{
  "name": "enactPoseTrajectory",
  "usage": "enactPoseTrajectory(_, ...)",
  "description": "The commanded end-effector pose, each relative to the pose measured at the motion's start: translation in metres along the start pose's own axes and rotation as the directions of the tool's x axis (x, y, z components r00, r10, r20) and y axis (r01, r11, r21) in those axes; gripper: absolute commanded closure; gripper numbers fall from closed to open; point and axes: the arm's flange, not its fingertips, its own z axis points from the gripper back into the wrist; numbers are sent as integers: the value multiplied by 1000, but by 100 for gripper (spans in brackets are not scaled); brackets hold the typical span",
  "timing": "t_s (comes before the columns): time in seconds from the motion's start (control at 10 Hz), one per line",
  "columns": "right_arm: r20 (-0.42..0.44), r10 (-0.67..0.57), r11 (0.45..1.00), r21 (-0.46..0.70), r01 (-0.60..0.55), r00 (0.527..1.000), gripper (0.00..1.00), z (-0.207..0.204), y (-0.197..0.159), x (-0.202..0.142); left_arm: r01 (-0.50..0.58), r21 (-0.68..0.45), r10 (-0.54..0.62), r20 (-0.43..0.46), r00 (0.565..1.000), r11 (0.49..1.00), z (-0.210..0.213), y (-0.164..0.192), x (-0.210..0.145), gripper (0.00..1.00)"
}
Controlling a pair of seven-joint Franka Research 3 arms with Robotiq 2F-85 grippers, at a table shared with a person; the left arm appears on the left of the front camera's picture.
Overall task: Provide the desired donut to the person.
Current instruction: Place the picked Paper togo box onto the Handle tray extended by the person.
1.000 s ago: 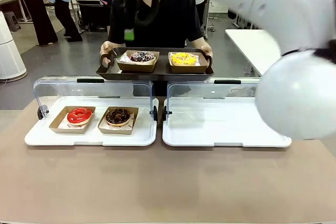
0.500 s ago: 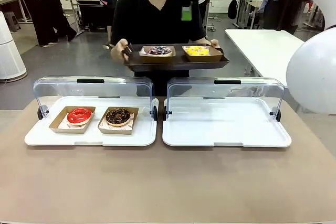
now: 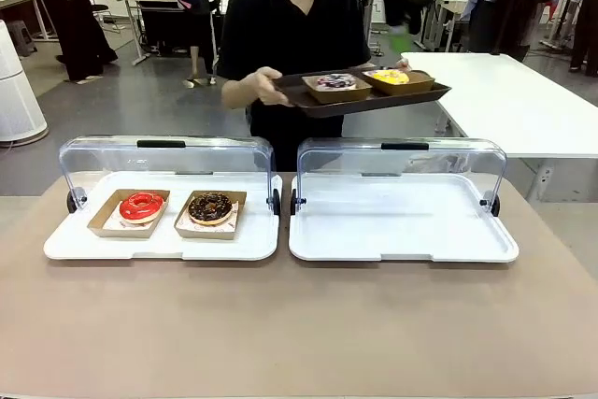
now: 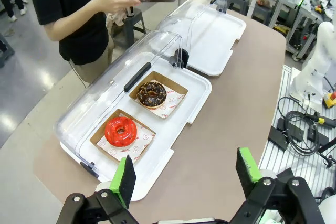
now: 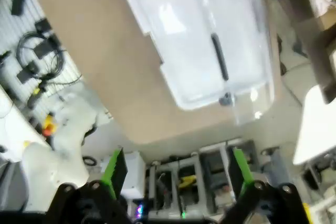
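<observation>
The person [image 3: 290,25] stands at the far side in a black top, holding a dark serving tray [image 3: 308,100] to the right of their body. On it sit a purple-sprinkled donut [image 3: 334,82] and a yellow donut [image 3: 392,77], each in a paper boat. A red donut [image 3: 141,205] and a chocolate donut [image 3: 210,206] lie in the left display tray [image 3: 159,245]. My left gripper [image 4: 186,174] hangs open high over the table's near left corner, tilted toward the red donut [image 4: 121,131] and the chocolate donut [image 4: 151,93]. My right gripper [image 5: 177,170] is open and holds nothing.
The right display tray [image 3: 402,249] holds nothing, and its clear lid [image 3: 402,161] stands open like the left lid [image 3: 163,156]. A white table [image 3: 505,100] stands behind at the right. Bystanders move in the background. Cables and arm bases [image 4: 310,114] lie off the table's edge.
The person has carried the serving tray rightward and slightly up. My right arm, which filled the right of the front view, has swung right and mostly out of it.
</observation>
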Motion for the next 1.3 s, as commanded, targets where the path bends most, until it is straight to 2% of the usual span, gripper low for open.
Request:
enactPoseTrajectory(0.0, 13, -84, 995, -54, 84, 996, 0, -110, 67, -66, 0, -6, 0, 7, 1000, 1000, 0, -1, 1, 0)
enactPoseTrajectory(0.1, 108, -158, 979, -111, 169, 982, 0, -107, 58, -80, 0, -6, 0, 7, 1000, 1000, 0, -1, 1, 0)
enactPoseTrajectory(0.3, 298, -131, 980, -106, 169, 946, 0, -101, 44, -97, 0, -6, 0, 7, 1000, 1000, 0, -1, 1, 0)
enactPoseTrajectory(0.4, 339, -140, 978, -98, 183, 930, 0, -104, 38, -102, 0, -6, 0, 7, 1000, 1000, 0, -1, 1, 0)
enactPoseTrajectory(0.7, 386, -178, 973, -69, 221, 905, 0, -115, 24, -107, 0, -6, 0, 7, 1000, 1000, 0, -1, 1, 0)
enactPoseTrajectory(0.8, 390, -172, 971, -85, 222, 904, 0, -113, 21, -104, 0, -6, 0, 7, 1000, 1000, 0, -1, 1, 0)
enactPoseTrajectory(0.9, 388, -191, 953, -148, 266, 902, 0, -107, 18, -88, 0, -6, 0, 7, 1000, 1000, 0, -1, 1, 0)
enactPoseTrajectory(1.0, 363, -198, 967, -83, 243, 911, 0, -111, 22, -109, 0, -6, 0, 7, 1000, 1000, 0, -1, 1, 0)
enactPoseTrajectory(1.2, 363, -198, 967, -83, 243, 911, 0, -111, 22, -109, 0, -6, 0, 7, 1000, 1000, 0, -1, 1, 0)
